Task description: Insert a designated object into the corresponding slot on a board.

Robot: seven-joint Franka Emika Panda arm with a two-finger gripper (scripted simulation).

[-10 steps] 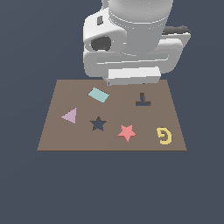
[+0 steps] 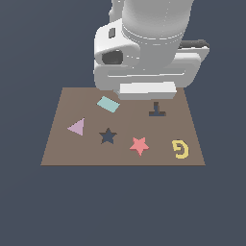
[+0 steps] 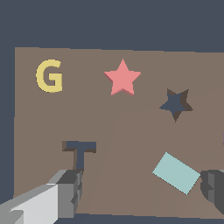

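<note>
The salmon-red star piece (image 2: 139, 145) lies flat on the brown board (image 2: 62, 153), near its front edge; it also shows in the wrist view (image 3: 123, 78). The dark navy star-shaped slot (image 2: 108, 136) is just to the exterior view's left of it, empty; it also shows in the wrist view (image 3: 176, 103). My gripper (image 3: 142, 192) hangs above the board's far part, open and empty, with one finger (image 3: 70, 189) near the T-shaped recess and the other beside the teal piece. In the exterior view the arm's white body hides the fingers.
A yellow G piece (image 2: 180, 148), a lilac triangle (image 2: 77, 127), a teal rectangle (image 2: 108, 104) and a dark upside-down-T recess (image 2: 156, 110) are on the board. The arm's white body (image 2: 144, 53) looms over the board's far edge.
</note>
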